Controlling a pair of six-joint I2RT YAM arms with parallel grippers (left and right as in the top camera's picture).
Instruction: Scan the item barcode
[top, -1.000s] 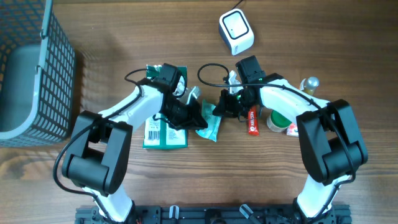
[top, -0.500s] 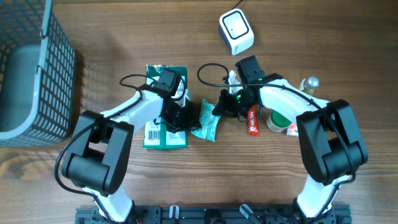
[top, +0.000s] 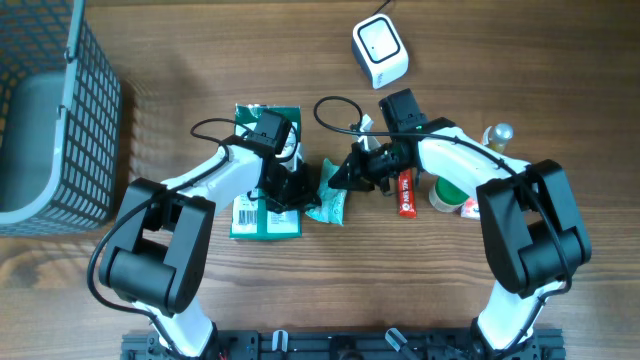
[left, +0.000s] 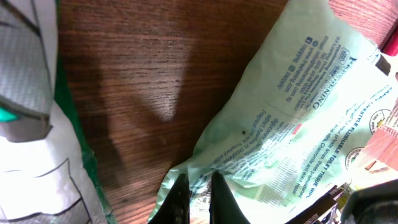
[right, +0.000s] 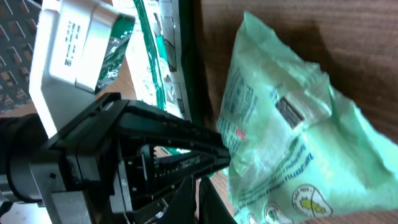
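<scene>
Pack (top: 335, 200) pinched at one edge in left claw (left: 196, 196), tips closed tight on the crinkled film. Right claw (right: 189, 199) closed too, tips just beside the pack's other edge; cannot tell whether gripping it. Resting low on surface (top: 450, 300) between the two claws, with green box (top: 265, 215) near on one side and red tube (top: 406, 192) near on the other. Looks like the pick-up step: grasp made, lift not yet done. Next calls for raising the pack clear of the clutter, turning its barcode side toward scanner (top: 380, 50), well apart at the far side, and holding the film flat enough to read. Soft pale-green pouch of flushable wipes, creased and slack, fine print across its face. Small dark label patch in right wrist view, possibly the barcode, too blurred to say. Likely to sag and fold from a single-edge grip, hiding the code.
</scene>
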